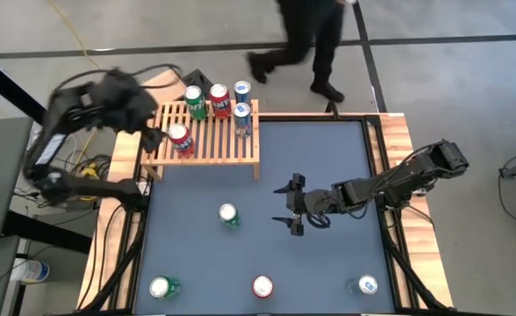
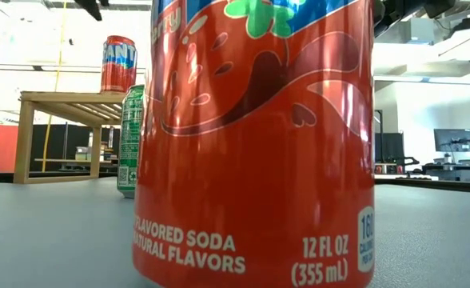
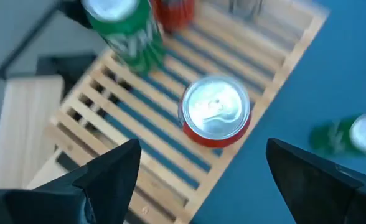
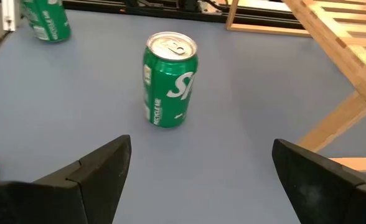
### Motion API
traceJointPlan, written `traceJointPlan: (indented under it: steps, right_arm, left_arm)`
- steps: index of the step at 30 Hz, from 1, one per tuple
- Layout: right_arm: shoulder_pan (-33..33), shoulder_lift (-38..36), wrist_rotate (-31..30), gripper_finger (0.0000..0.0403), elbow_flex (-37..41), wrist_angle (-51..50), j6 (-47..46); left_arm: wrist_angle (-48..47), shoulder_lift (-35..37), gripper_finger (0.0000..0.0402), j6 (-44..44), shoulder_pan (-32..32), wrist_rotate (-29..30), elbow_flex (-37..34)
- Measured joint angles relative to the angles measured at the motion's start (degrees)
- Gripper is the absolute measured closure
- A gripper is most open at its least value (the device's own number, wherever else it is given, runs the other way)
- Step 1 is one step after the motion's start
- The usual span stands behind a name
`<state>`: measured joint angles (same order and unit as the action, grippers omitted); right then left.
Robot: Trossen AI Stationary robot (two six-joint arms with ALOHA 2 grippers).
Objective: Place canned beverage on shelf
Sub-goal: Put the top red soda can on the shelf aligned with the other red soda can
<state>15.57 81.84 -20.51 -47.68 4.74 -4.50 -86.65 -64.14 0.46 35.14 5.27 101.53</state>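
Observation:
The slatted wooden shelf (image 1: 207, 140) stands at the table's far left and carries several cans upright on its slats. Nearest its left front is a red can (image 1: 181, 139) (image 3: 215, 112). My left gripper (image 3: 201, 163) (image 1: 153, 138) hovers open above and left of this can, apart from it. At mid-table a green can (image 1: 229, 215) (image 4: 169, 79) stands upright. My right gripper (image 1: 291, 204) (image 4: 201, 163) is open just right of that can, pointing at it, with nothing between its fingers.
Along the table's near edge stand a green can (image 1: 163, 287), a red can (image 1: 262, 286) and a blue can (image 1: 367, 285); the red one fills the low view (image 2: 255, 136). A person (image 1: 306, 39) walks beyond the far edge.

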Motion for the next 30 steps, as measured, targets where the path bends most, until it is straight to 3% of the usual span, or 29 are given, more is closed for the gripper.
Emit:
traceJointPlan:
  steps: [6,11,16,24,30]
  right_arm:
    - [-0.74,0.0,1.68,0.0023,0.0,0.25,-0.06]
    - [-0.72,0.0,1.67,0.0023,0.0,2.19,-0.16]
    - [-0.72,0.0,1.68,0.0023,0.0,2.45,-0.19]
    - [-1.48,0.0,2.6,0.0023,0.0,2.4,-2.22]
    - [-1.48,0.0,2.6,0.0023,0.0,1.9,-2.68]
  left_arm:
    - [15.12,13.51,0.0068,-1.25,-0.5,-5.64,-9.33]
    - [28.32,26.07,0.0068,-2.74,-1.4,-6.12,-25.22]
    - [35.39,36.61,0.0068,-3.71,-1.4,-5.37,-39.24]
    - [47.68,47.95,0.0068,-5.46,-1.38,-1.8,-60.35]
    - [54.01,52.76,0.0068,-3.02,-1.38,-0.51,-69.28]
